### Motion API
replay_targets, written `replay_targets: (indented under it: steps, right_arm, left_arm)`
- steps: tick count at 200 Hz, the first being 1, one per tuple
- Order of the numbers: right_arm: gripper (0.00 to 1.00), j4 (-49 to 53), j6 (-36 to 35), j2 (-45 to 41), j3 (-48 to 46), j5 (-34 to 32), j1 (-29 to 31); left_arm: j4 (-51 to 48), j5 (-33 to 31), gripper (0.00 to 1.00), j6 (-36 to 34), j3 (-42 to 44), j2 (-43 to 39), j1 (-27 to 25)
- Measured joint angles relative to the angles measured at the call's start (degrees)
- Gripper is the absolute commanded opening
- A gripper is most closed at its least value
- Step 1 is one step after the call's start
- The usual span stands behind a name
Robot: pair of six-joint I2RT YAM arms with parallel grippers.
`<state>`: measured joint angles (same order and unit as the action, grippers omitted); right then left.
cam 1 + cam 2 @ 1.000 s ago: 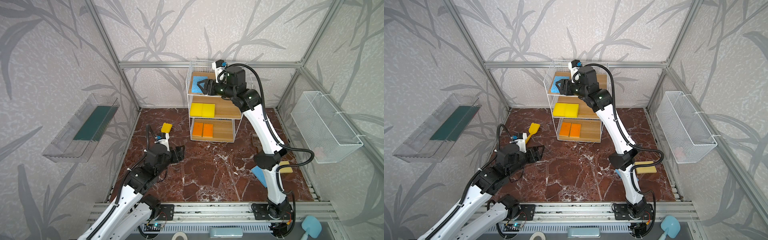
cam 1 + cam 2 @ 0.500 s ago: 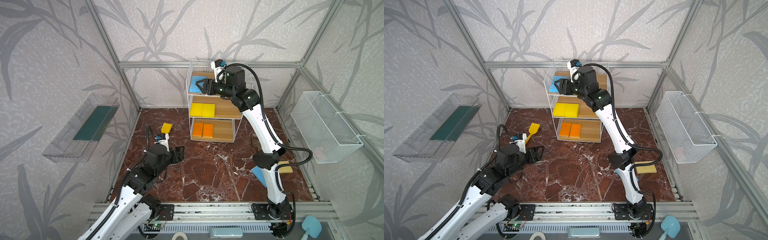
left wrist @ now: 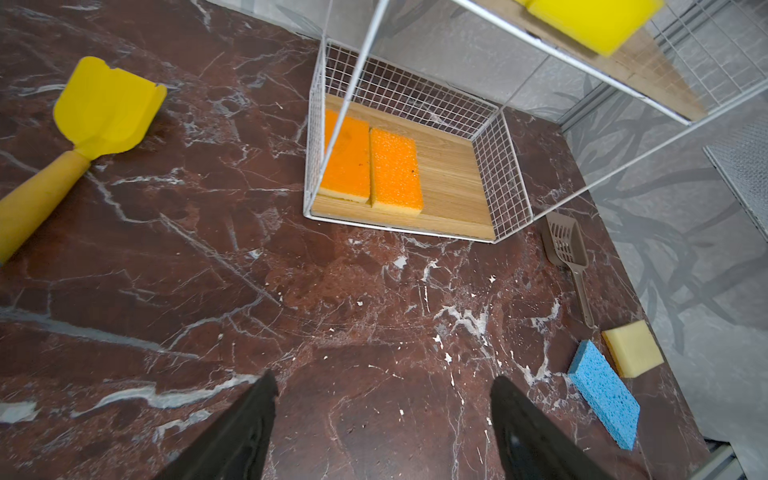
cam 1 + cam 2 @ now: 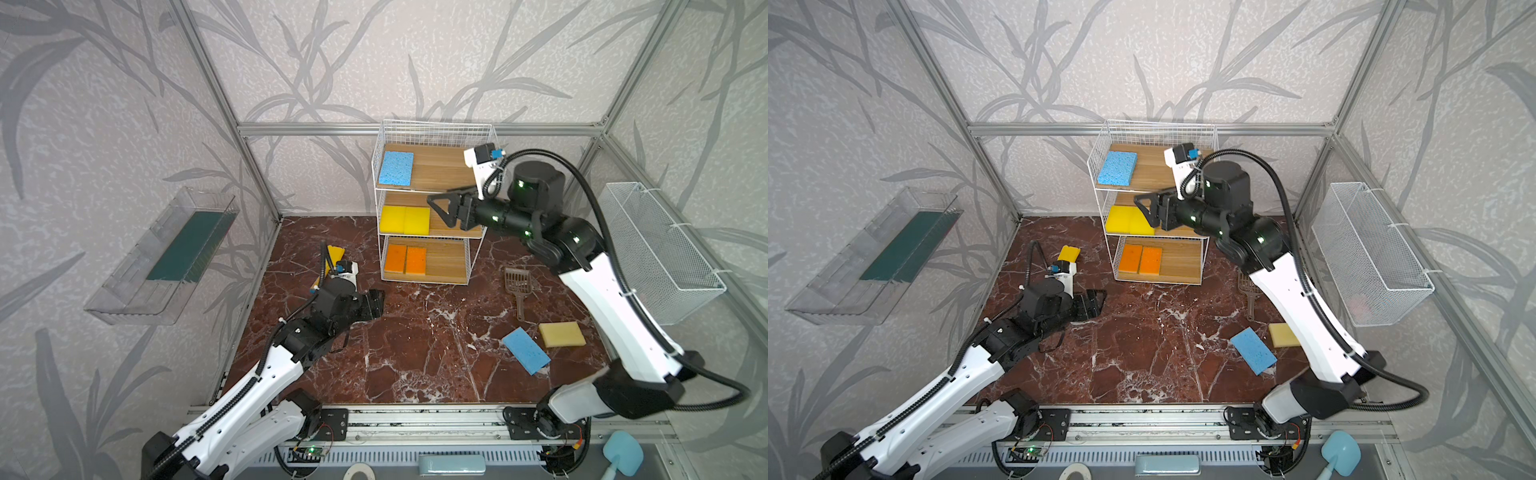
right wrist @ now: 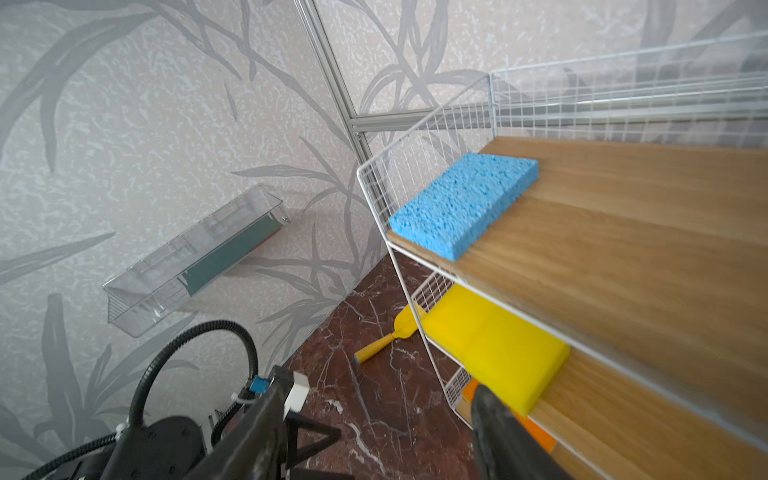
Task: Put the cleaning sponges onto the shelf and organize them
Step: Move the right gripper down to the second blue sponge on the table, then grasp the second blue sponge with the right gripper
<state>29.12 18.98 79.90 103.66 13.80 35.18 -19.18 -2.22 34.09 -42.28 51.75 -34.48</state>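
Observation:
The shelf [image 4: 440, 166] [image 4: 1158, 166] stands at the back wall. Its top tier holds a light-blue sponge [image 4: 397, 167] [image 5: 461, 203], the middle tier two yellow sponges [image 4: 404, 220] [image 5: 494, 353], the bottom tier two orange sponges [image 4: 405, 259] [image 3: 370, 166]. On the floor at the right lie another blue sponge [image 4: 525, 350] [image 3: 604, 395] and a beige-faced sponge [image 4: 562, 333] [image 3: 633, 347]. My right gripper [image 4: 442, 208] [image 5: 374, 399] hangs open and empty before the shelf's front. Over the floor at the left, my left gripper [image 4: 376, 305] [image 3: 382, 395] is open and empty.
A yellow toy shovel [image 4: 332, 257] [image 3: 104, 108] lies left of the shelf, behind my left arm. A brown slotted scoop [image 4: 515, 284] [image 3: 565, 245] lies right of the shelf. A white mesh basket [image 4: 660, 249] hangs on the right wall, a clear tray [image 4: 166, 253] on the left wall.
My right gripper has drawn back from the top tier, to the right and higher, leaving the blue sponge lying there. The left arm has moved a little to the right.

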Motion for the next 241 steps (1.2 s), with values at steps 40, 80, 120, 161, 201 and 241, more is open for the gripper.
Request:
replay_targets:
  steps: [40,80,120,161,201,241]
  right_arm:
    - [0.70,-3.4,0.5,-17.7,-26.0,-6.3,-0.2]
    - [0.70,-2.0,4.8,-29.3,-50.4,-11.4,-3.7]
    - [0.72,-0.5,12.4,-36.3,-69.0,-11.0,-10.2]
    - [0.80,0.8,20.3,-40.0,-77.7,-9.2,-17.1]
    - [0.81,3.8,22.8,-41.2,-78.9,-8.8,-24.3]
    - [0.80,3.8,23.4,-37.2,-79.8,-8.7,-25.1]
  left_arm:
    - [4.3,-2.8,0.83,0.1,0.3,6.7,-5.6]
    - [8.1,-4.0,0.83,0.9,2.4,10.3,-8.1]
    - [10.7,-4.7,0.82,2.2,6.0,11.6,-9.3]
    - [12.5,-5.0,0.82,3.8,10.3,11.6,-9.4]
    - [15.7,-4.7,0.82,5.6,13.3,12.8,-9.4]
    - [17.4,-4.2,0.82,6.1,14.3,14.5,-9.4]
